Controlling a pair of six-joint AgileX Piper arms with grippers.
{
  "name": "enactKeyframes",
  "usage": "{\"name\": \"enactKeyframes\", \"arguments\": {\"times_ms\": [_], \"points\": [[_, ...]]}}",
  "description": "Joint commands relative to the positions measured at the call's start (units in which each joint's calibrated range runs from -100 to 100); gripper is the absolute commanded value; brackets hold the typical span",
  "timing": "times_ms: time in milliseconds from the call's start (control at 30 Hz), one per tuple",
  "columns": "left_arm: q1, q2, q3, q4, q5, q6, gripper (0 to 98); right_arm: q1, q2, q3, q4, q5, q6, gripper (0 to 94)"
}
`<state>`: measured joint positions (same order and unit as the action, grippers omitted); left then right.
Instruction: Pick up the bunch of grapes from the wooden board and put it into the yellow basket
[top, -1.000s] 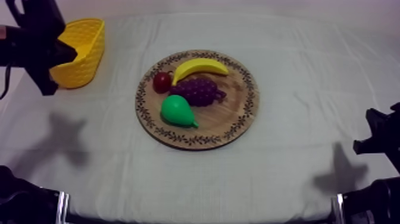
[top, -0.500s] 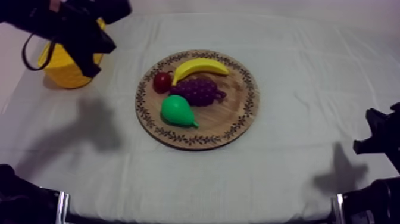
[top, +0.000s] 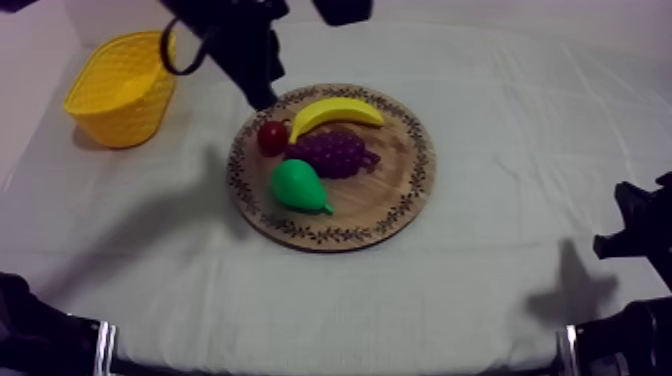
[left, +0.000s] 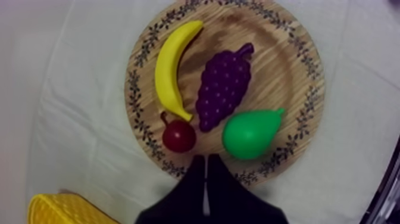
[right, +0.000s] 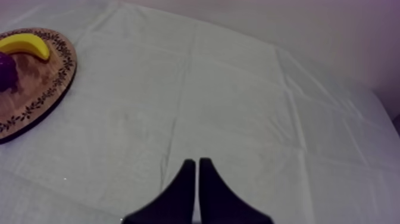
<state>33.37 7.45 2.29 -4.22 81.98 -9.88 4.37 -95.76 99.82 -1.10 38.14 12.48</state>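
while the left gripper (top: 262, 96) hangs over the far-left rim of the board (top: 405, 195), its fingers (left: 193, 182) lie pressed together in a narrow wedge, clenched on nothing. from the left wrist, the wedge's tip sits at the board's patterned rim, between the red fruit (top: 271, 137) and the pear (top: 295, 185), touching neither.

the grapes (top: 335, 153) lie flat in the middle of the board, not gripped. the banana (top: 335, 113) curves just behind them, the red fruit sits just beside their left end, and the pear lies just in front.

the basket (top: 120, 90) stands at the far left of the cloth (top: 500, 290), well apart from the board and to the left of the left arm.

the right gripper (right: 196, 164) rests low at the right side, fingers closed together on nothing, over bare cloth and well apart from the board. from the right wrist, the board's edge, the banana and a sliver of the grapes can be seen.
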Motion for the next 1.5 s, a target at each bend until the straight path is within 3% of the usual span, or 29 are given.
{"name": "enactKeyframes", "arguments": {"times_ms": [0,233,567,800,1000,1467], "points": [[0.54,3.82,-5.00,-0.30,1.67,0.11,0.6,-0.01,0.00,-0.04,0.00,0.00,0.00,0.3],[1.70,9.33,-10.74,-0.75,3.28,0.05,14.6,-0.01,0.00,-0.04,0.00,0.00,0.00,0.3],[1.56,12.83,-15.64,-1.30,6.25,-0.36,53.7,-0.01,0.00,-0.04,0.00,0.00,0.00,0.3],[1.45,14.14,-16.03,-1.23,7.03,-0.33,67.2,-0.01,0.00,-0.04,0.00,0.00,0.00,0.3],[1.54,15.75,-15.65,-1.11,7.23,-0.30,74.8,-0.01,0.00,-0.04,0.00,0.00,0.00,0.3],[1.64,26.21,-14.95,-0.98,3.93,0.53,81.8,-0.01,0.00,-0.04,0.00,0.00,0.00,0.3]]}}
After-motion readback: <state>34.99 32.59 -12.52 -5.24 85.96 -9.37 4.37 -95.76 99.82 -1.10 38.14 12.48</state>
